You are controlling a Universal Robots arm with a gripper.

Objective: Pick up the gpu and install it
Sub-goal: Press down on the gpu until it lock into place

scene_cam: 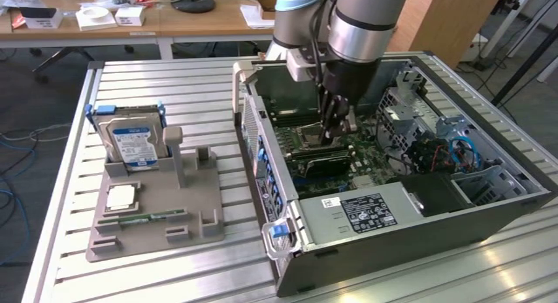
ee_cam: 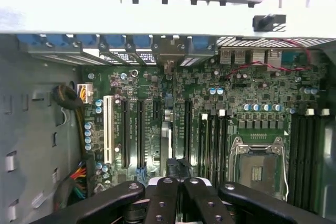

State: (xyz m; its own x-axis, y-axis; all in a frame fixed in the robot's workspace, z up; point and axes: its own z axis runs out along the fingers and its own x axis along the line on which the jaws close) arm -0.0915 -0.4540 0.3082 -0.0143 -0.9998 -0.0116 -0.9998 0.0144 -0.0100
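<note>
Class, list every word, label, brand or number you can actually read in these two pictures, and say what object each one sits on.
None can be read.
Hard drive blue-white label: print too small.
Power supply black label and small white sticker: blurred.
White boxes on the desk: no legible text.
Motherboard: markings too small.

The arm (scene_cam: 366,22) is held nearly vertical, its wrist pointed straight down. The claw (scene_cam: 334,130) is carried low at its end, its fingers (ee_cam: 173,200) brought together, the black linkages spread to either side.
</note>
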